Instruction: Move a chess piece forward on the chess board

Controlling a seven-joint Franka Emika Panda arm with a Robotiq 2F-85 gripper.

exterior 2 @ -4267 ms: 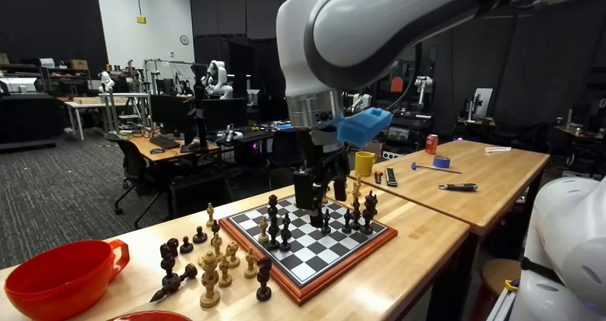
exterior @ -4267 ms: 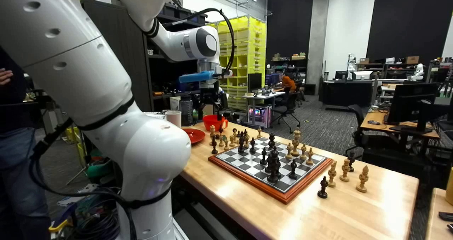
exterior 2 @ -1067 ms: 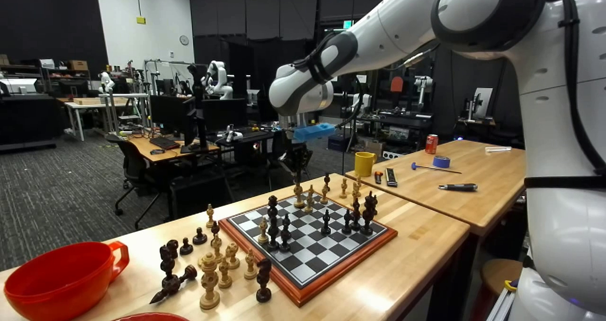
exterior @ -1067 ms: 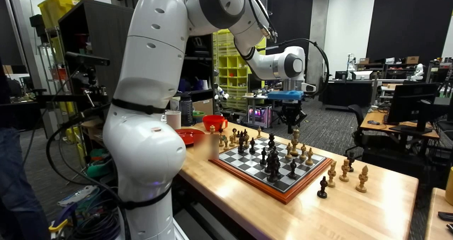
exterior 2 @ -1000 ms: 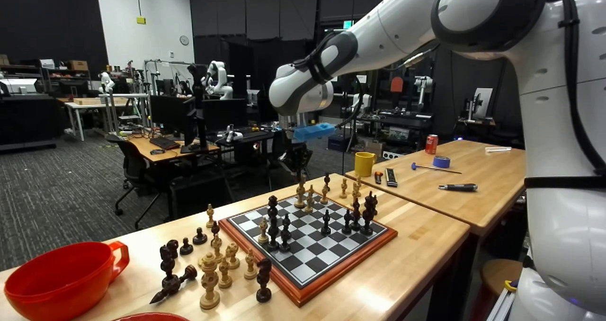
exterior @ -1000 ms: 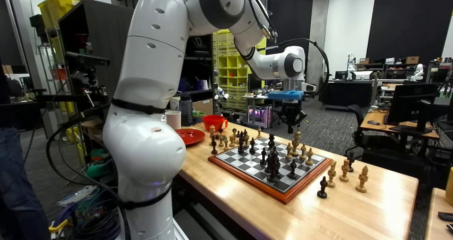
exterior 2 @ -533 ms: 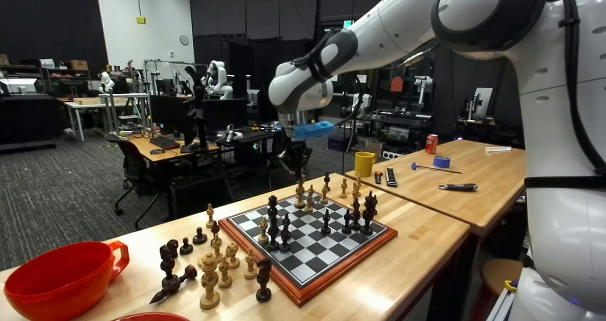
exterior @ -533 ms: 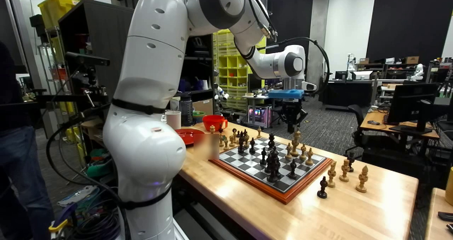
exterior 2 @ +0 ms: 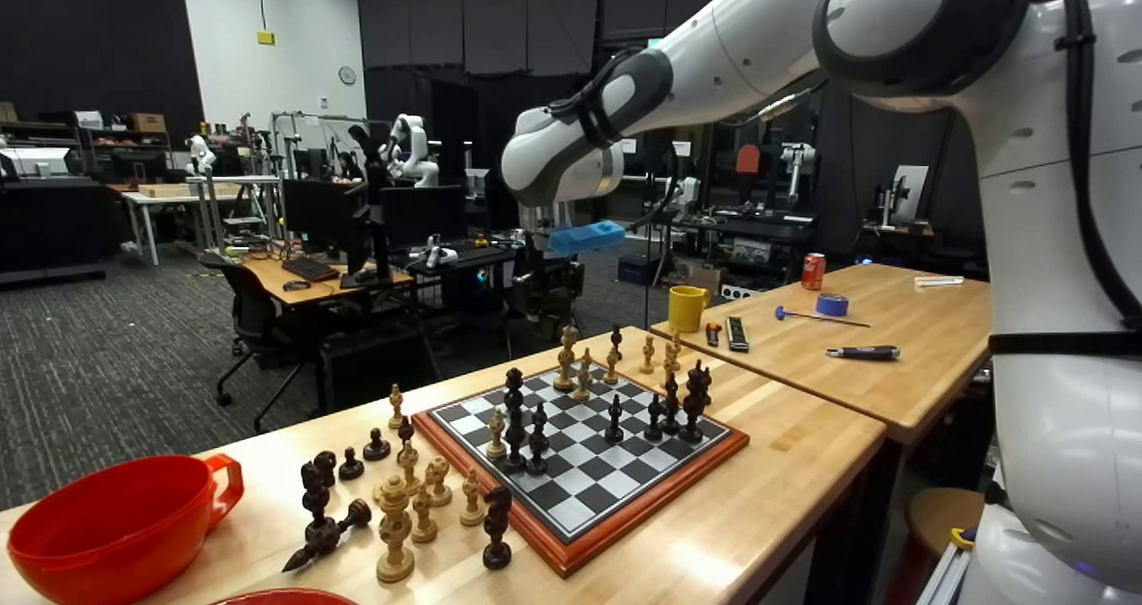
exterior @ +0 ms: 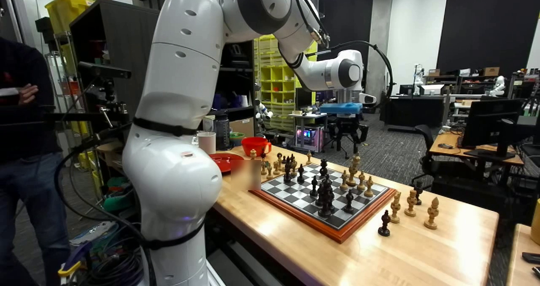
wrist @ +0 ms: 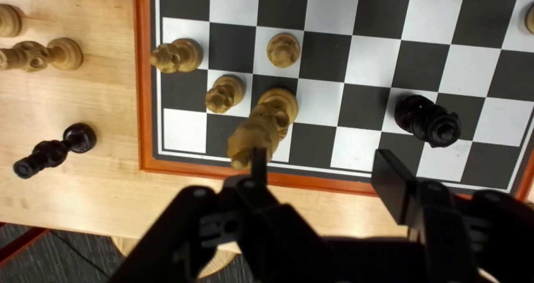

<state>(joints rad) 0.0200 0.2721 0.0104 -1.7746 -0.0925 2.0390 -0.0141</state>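
The chess board (exterior: 295, 216) with its reddish-brown border lies on the wooden table, and it also shows in the wrist view (wrist: 367, 59). A tall tan chess piece (exterior: 353, 170) stands near the board's far edge; it also shows in an exterior view (exterior 2: 566, 360) and in the wrist view (wrist: 260, 124). My gripper (exterior: 347, 147) hangs just above that piece, fingers apart and empty. In the wrist view my gripper (wrist: 321, 157) has its left finger overlapping the tall piece's top; I cannot tell whether they touch. A smaller tan piece (wrist: 283, 50) stands beside it.
Black pieces (wrist: 427, 122) and tan pieces share the board. More pieces (exterior 2: 395, 534) stand off it, one dark piece lying down. A red handled bowl (exterior 2: 116, 529) and a red plate (exterior: 221, 161) are nearby. A yellow mug (exterior 2: 687, 309) stands on the adjoining table.
The arm has reached out to the board's far edge since several seconds ago. In the last half second the fingers have spread apart and the gripper has risen slightly.
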